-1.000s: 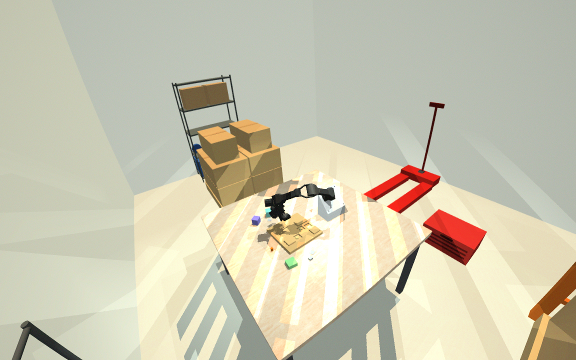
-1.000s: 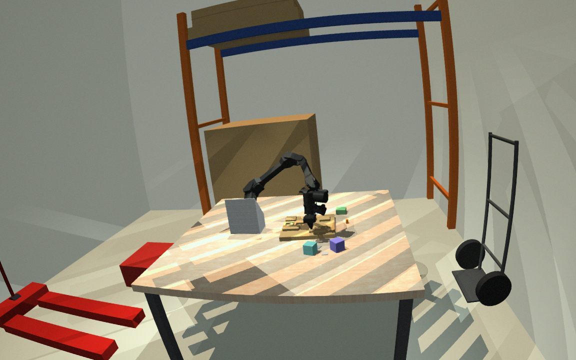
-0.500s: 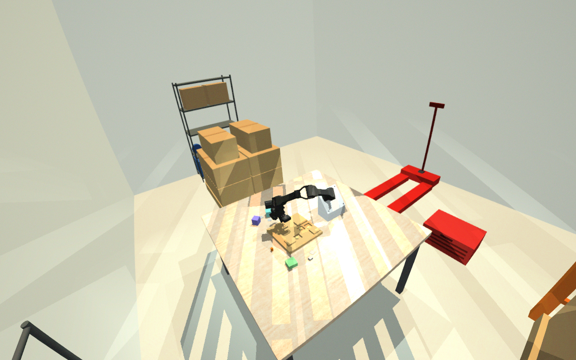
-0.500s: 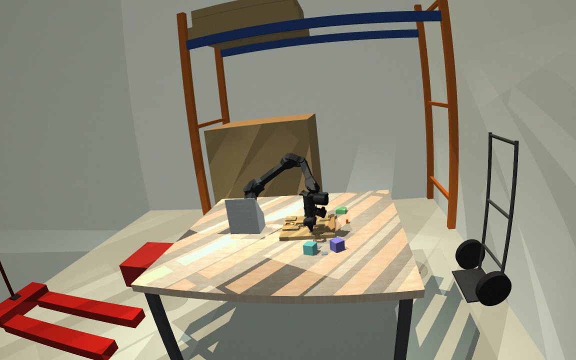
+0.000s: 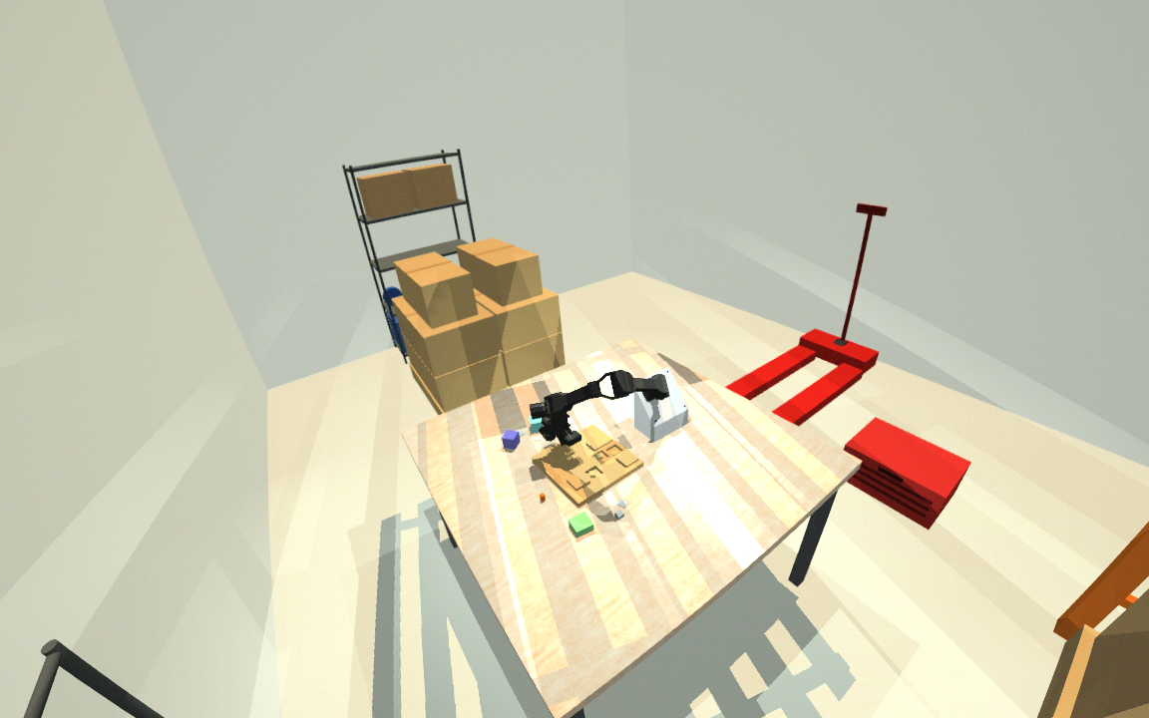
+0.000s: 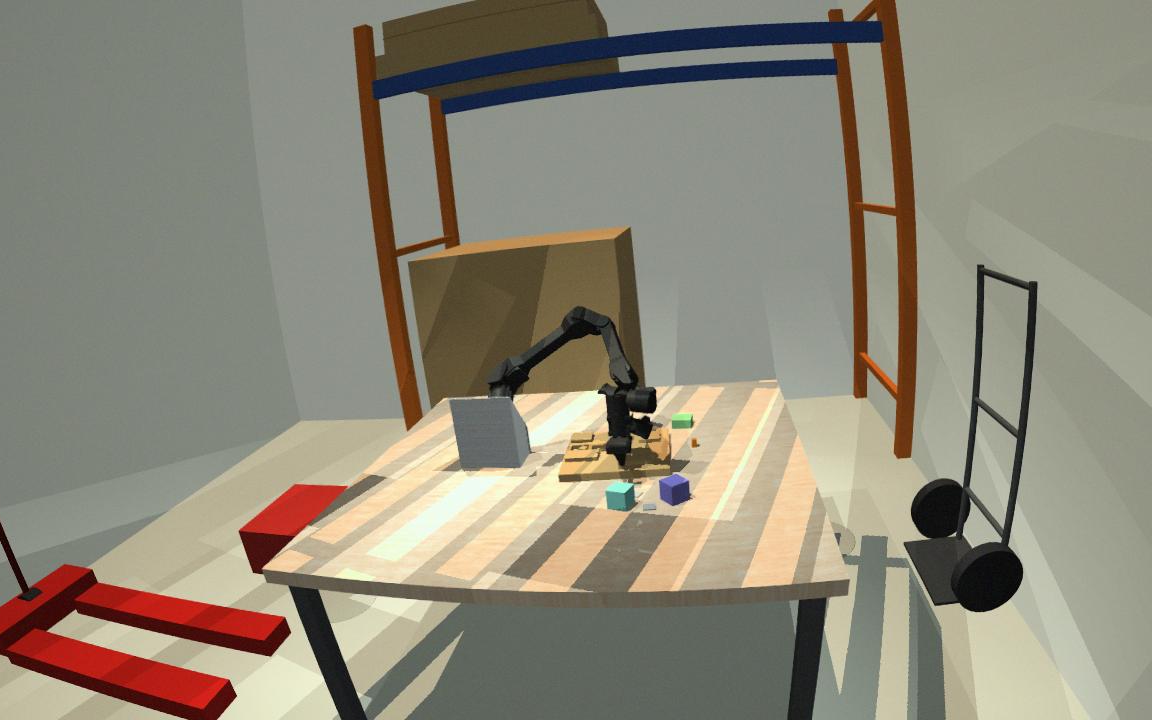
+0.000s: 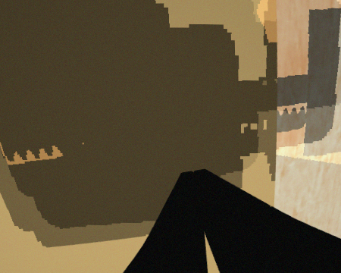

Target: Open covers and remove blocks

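The tan puzzle board [image 5: 580, 497] [image 6: 589, 476] [image 7: 15, 235] lies on the table. Raised tan covers and some openings show on it in the top view, but shadow and the arm obscure part of it, and I cannot tell how far each cover stands open. My gripper [image 5: 572, 443] [image 6: 622, 460] [image 7: 194, 182] is shut and empty, its tips pointing down low over the board near the edge facing the cubes. A purple cube [image 5: 511, 439] [image 6: 674, 489], a teal cube [image 5: 536, 426] [image 6: 619, 496] and a green block [image 5: 580, 524] [image 6: 681, 420] rest on the table clear of the board.
A small orange piece [image 5: 542, 496] [image 6: 694, 442] lies beside the board. Small grey pieces [image 5: 618, 515] [image 6: 649, 506] lie near the green block and between the two cubes. A grey slanted box [image 5: 660, 418] [image 6: 489, 434] stands by the arm's base.
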Controlling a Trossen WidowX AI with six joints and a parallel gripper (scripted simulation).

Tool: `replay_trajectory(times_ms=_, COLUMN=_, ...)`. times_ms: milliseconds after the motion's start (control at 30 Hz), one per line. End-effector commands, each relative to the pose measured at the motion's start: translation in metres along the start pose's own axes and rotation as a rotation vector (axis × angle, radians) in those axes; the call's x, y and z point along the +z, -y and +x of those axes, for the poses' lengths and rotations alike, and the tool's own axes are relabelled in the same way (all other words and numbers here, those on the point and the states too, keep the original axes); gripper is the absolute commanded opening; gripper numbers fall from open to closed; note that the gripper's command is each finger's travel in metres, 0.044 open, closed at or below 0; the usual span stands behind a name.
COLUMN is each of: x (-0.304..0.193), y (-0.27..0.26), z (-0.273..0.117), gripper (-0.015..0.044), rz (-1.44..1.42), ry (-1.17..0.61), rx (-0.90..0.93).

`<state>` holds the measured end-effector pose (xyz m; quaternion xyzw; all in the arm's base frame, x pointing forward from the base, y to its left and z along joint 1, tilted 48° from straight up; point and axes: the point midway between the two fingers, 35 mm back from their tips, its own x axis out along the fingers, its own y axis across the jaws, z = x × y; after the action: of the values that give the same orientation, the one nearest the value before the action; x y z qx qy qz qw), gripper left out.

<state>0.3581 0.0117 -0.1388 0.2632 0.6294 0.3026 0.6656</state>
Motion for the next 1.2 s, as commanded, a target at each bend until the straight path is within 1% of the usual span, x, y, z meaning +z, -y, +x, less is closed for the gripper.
replay_trajectory(times_ms=0, x=-0.001, y=-0.007, z=0.000, gripper=0.0000, rz=0.001, ry=0.004, rx=0.005)
replay_trajectory(times_ms=1167, x=-0.004, y=-0.042, z=0.001, gripper=0.0000, rz=0.002, ry=0.003, rx=0.007)
